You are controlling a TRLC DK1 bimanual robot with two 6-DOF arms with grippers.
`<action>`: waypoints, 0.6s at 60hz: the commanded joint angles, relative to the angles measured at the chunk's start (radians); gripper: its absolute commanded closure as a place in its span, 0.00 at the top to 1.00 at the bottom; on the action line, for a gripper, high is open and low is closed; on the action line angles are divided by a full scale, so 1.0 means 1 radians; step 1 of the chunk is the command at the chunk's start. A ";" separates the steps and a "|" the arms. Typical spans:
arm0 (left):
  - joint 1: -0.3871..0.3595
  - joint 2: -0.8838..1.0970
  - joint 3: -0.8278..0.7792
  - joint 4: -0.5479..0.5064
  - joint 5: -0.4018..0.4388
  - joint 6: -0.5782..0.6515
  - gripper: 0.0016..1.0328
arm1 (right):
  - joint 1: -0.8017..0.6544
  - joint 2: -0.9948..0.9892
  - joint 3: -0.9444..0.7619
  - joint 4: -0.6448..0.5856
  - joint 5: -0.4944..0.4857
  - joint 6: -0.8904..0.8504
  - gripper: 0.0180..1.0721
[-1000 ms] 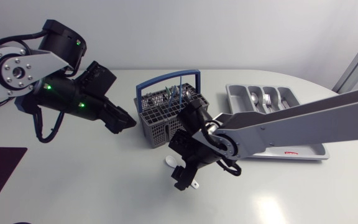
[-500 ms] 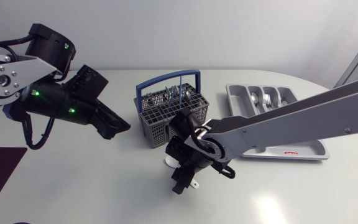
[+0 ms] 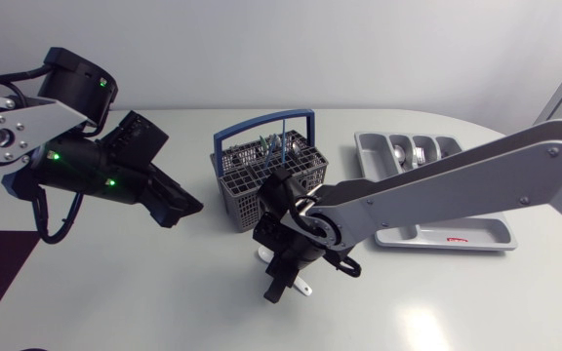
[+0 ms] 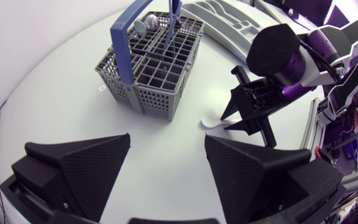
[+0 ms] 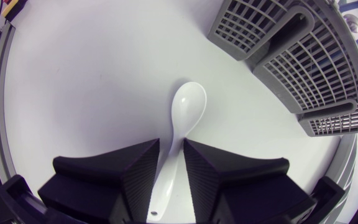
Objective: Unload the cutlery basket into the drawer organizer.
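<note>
From the head view, my left gripper hangs over the table beside the basket, apart from it. My right gripper is down at the table in front of the basket, on top of the spoon, whose white bowl and handle tip show on either side. The organizer lies to the right of the basket, with cutlery in its far compartments.

From the left wrist, my left gripper is spread wide, with nothing in it. Ahead stand the basket, the spoon flat on the table, and the right gripper over its handle.

From the right wrist, the spoon lies flat, bowl toward the basket, handle running under my right gripper. I cannot tell whether it is gripped.
</note>
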 commanded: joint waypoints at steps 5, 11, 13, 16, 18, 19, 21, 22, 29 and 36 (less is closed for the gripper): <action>0.003 -0.021 -0.028 0.004 0.016 0.025 0.94 | 0.006 0.024 -0.014 -0.031 0.007 0.001 0.23; 0.003 -0.026 -0.028 0.003 0.016 0.023 0.94 | 0.011 -0.001 -0.034 -0.030 0.006 -0.013 0.21; 0.004 -0.029 -0.028 0.003 0.018 0.025 0.94 | 0.012 -0.007 -0.039 -0.030 0.006 -0.015 0.19; 0.004 -0.030 -0.030 0.003 0.018 0.025 0.94 | 0.019 -0.015 -0.043 -0.033 0.006 -0.021 0.19; 0.003 -0.032 -0.031 0.004 0.018 0.025 0.94 | 0.019 -0.016 -0.043 -0.034 0.006 -0.021 0.18; 0.003 -0.033 -0.033 0.004 0.018 0.025 0.94 | 0.019 -0.016 -0.043 -0.036 0.004 -0.021 0.18; 0.003 -0.035 -0.034 0.003 0.018 0.023 0.94 | 0.019 -0.018 -0.045 -0.037 0.003 -0.022 0.18; 0.003 -0.035 -0.034 0.003 0.019 0.023 0.94 | 0.020 -0.019 -0.047 -0.037 0.003 -0.026 0.17; 0.001 -0.043 -0.042 0.004 0.019 0.023 0.94 | 0.035 -0.036 -0.062 -0.037 0.003 -0.036 0.16; 0.000 -0.050 -0.048 0.003 0.019 0.022 0.94 | 0.040 -0.062 -0.076 -0.037 0.001 -0.042 0.16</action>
